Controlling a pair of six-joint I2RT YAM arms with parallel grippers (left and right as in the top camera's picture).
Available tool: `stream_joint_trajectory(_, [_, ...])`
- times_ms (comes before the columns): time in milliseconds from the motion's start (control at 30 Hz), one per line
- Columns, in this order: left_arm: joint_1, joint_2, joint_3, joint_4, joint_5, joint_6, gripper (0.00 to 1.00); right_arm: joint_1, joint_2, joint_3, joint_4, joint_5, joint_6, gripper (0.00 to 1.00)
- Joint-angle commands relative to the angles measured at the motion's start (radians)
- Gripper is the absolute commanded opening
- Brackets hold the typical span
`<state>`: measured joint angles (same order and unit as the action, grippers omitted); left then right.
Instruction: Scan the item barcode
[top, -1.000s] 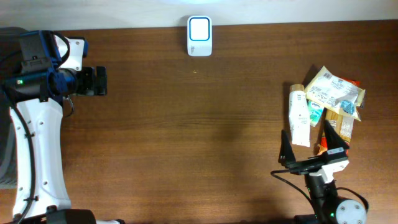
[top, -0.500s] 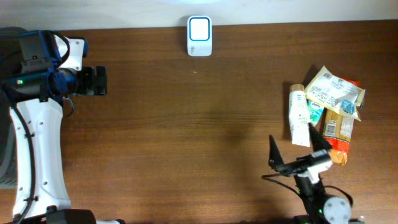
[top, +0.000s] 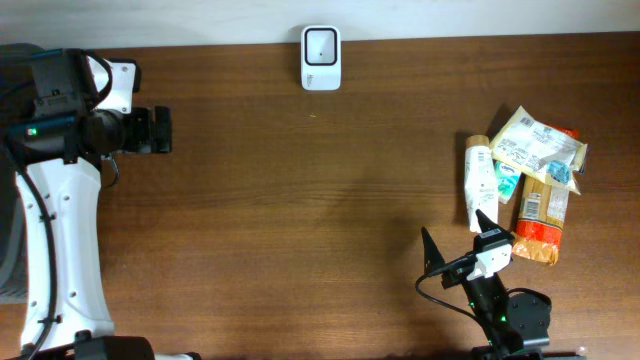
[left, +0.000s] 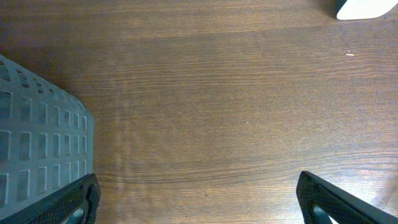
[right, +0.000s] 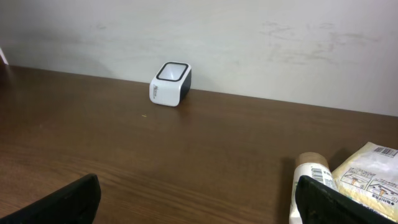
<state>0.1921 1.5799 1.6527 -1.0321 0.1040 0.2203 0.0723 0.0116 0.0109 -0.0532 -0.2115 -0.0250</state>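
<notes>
Surface: one brown wooden table (top: 300, 200) against a white wall (right: 249, 37). One white barcode scanner (top: 321, 58) stands at the far edge, centre. Four items lie grouped at the right side:

- one white tube (top: 481, 185)
- one cream packet (top: 535, 145)
- one orange packet (top: 542, 220)
- one teal item (top: 507, 182), partly covered

Left gripper (top: 168, 131): jaws spread, empty, at the left side beside one grey perforated basket (left: 31, 155). Right gripper (top: 458, 243): jaws spread, empty, near the tube's lower end.
</notes>
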Motion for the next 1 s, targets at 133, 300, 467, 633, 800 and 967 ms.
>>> stream_joint_trajectory(133, [0.001, -0.012, 0.001, -0.001, 0.003, 0.013, 0.99, 0.006, -0.007, -0.005, -0.004, -0.006, 0.006, 0.99])
stream_joint_trajectory(300, [0.001, -0.012, 0.001, -0.007, 0.004, 0.012, 0.99, 0.006, -0.007, -0.005, -0.004, -0.006, 0.006, 0.99])
stream_joint_trajectory(467, [0.003, -0.023, 0.001, -0.138, 0.133, -0.071, 0.99, 0.006, -0.007, -0.005, -0.004, -0.006, 0.006, 0.99])
stream_joint_trajectory(633, [-0.001, -0.187, -0.081, -0.101, 0.137, -0.07, 0.99, 0.006, -0.007, -0.005, -0.004, -0.006, 0.006, 0.99])
stream_joint_trajectory(800, [-0.075, -0.602, -0.534, 0.264, 0.144, -0.071, 0.99, 0.006, -0.007, -0.005, -0.004, -0.006, 0.006, 0.99])
stream_joint_trajectory(967, [-0.094, -1.032, -1.041, 0.697, 0.147, -0.116, 0.99, 0.006, -0.007, -0.005, -0.004, -0.006, 0.006, 0.99])
